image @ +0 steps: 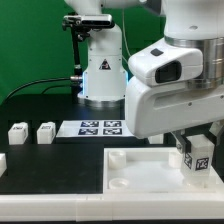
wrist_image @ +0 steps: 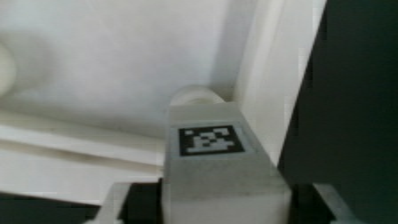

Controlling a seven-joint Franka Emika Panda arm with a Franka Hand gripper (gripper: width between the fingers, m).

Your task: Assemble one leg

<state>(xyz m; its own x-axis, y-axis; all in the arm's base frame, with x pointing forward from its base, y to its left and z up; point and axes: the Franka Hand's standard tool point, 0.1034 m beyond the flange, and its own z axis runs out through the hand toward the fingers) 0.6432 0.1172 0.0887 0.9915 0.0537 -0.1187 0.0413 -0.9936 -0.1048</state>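
My gripper [image: 196, 160] is shut on a leg [image: 196, 157], a small white block with a black-and-white tag on its face. It holds the leg upright over the right end of the large white tray-like part [image: 140, 168], at or just above the part's surface. In the wrist view the leg [wrist_image: 214, 150] runs out from between my fingers, and its far end meets a round corner hole near the part's raised rim [wrist_image: 267, 60]. Two more legs [image: 17, 132] [image: 45, 131] lie on the black table at the exterior view's left.
The marker board [image: 98, 127] lies on the table behind the tray-like part, in front of the arm's white base [image: 102, 70]. A white part shows at the exterior view's left edge [image: 3, 161]. A green backdrop stands behind.
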